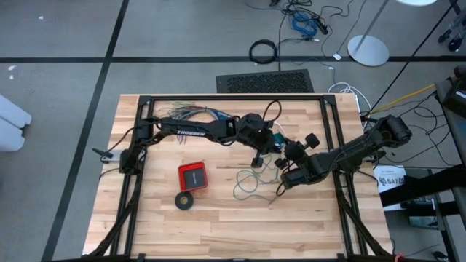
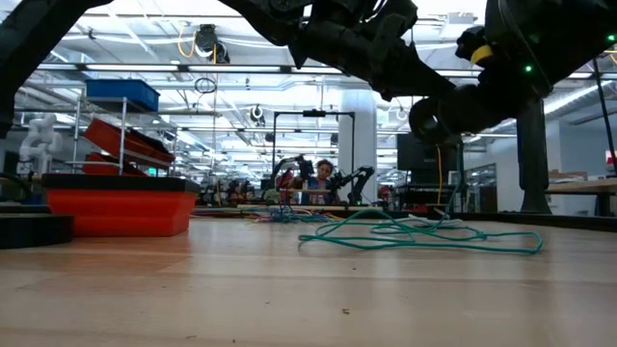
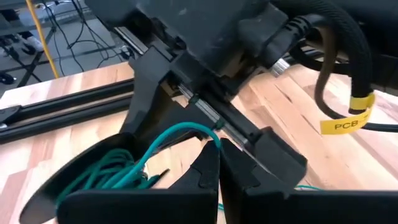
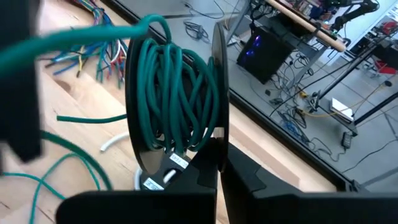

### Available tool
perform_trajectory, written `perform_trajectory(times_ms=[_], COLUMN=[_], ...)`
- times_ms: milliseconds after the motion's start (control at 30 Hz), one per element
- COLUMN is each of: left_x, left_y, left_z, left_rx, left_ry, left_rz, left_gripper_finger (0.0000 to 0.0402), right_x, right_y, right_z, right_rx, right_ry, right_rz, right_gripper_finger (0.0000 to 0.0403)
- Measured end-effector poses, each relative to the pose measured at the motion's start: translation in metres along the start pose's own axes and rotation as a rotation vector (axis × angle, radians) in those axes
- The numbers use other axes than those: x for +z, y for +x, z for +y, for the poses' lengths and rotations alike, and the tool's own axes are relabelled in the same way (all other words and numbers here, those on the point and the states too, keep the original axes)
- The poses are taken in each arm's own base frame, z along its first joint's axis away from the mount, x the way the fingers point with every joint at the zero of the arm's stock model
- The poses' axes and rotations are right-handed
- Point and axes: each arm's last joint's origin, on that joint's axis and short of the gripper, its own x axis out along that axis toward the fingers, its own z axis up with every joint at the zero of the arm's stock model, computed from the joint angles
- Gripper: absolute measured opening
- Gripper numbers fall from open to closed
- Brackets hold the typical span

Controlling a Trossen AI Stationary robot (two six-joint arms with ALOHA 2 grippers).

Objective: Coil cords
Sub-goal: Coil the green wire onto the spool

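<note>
Pale wooden plank counter (image 1: 145,225) under both dark arms. Long thin teal-green wire (image 1: 255,182) partly strewn in loose loops on the boards near the counter's middle, partly wound into a tight bundle between black round discs, seen close in the right wrist view (image 4: 171,99) and again, past the other arm's hardware, in the left wrist view (image 3: 109,171). One teal strand rising from the bundle toward the left arm's fingers. In the low view the loose teal loops (image 2: 424,234) lying flat on the boards.

Left pincer (image 1: 257,161) over the counter's middle, fingers pressed together, tips right at the teal strand; whether pinching it, cannot tell. Right pincer (image 1: 284,182) just beside it, reaching in from the right, fingers pressed together at the foot of the disc carrying the wound wire; actual grip on the disc, cannot tell. Short piece of thin white cord (image 4: 113,142) lying on the boards near the wound bundle.

Red square shallow tray (image 1: 193,175) left of the loose loops, black tape-like ring (image 1: 186,200) just in front of it. Fanned bundle of many-coloured wires (image 1: 196,114) at the far edge, near the left arm.
</note>
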Motion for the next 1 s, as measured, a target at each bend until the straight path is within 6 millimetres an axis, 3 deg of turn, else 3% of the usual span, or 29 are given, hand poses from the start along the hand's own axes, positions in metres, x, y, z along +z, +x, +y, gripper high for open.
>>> perform_trajectory(times_ms=[333, 600, 1000], left_x=[0.003, -0.006, 0.000], left_y=[0.007, 0.014, 0.015], left_z=[-0.014, -0.012, -0.008], left_rx=[0.044, 0.130, 0.208], left_ry=[0.012, -0.018, 0.003], left_rz=[0.025, 0.058, -0.009], left_gripper_finger=[0.0000, 0.0000, 0.0022], right_x=[0.006, 0.009, 0.014], right_y=[-0.001, -0.007, -0.029], right_z=[0.004, 0.002, -0.005], right_rx=[-0.010, -0.026, 0.026], right_ry=[0.111, 0.222, 0.357], right_rz=[-0.082, -0.174, -0.292], right_gripper_finger=[0.0000, 0.0000, 0.0000])
